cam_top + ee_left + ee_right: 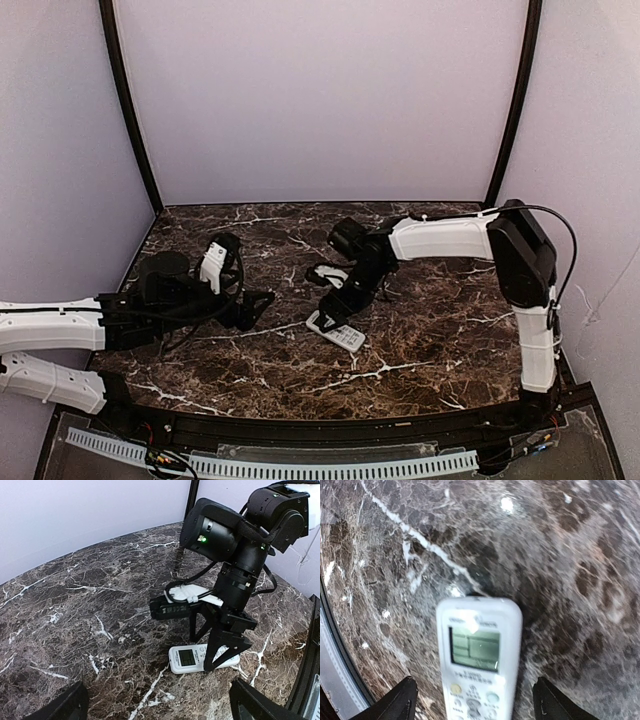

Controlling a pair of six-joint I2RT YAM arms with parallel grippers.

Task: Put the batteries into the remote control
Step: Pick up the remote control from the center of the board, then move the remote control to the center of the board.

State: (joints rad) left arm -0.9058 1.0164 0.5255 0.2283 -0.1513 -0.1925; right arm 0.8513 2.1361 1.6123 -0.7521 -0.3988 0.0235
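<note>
Across the whole scene spreads a polished dark-brown marble table (430,340), veined in white. Over its middle bends the black-and-white right arm (440,238). At the left, the left gripper (159,684) gapes wide with nothing in it. Spread wide as well, the right gripper (474,680) sets its black wedge-shaped fingers (395,702) either side of the remote control (190,658), clear of its edges. This flat white handset lies face up near the table's middle, grey display showing. The blurred right wrist view cuts off its button end.
</note>
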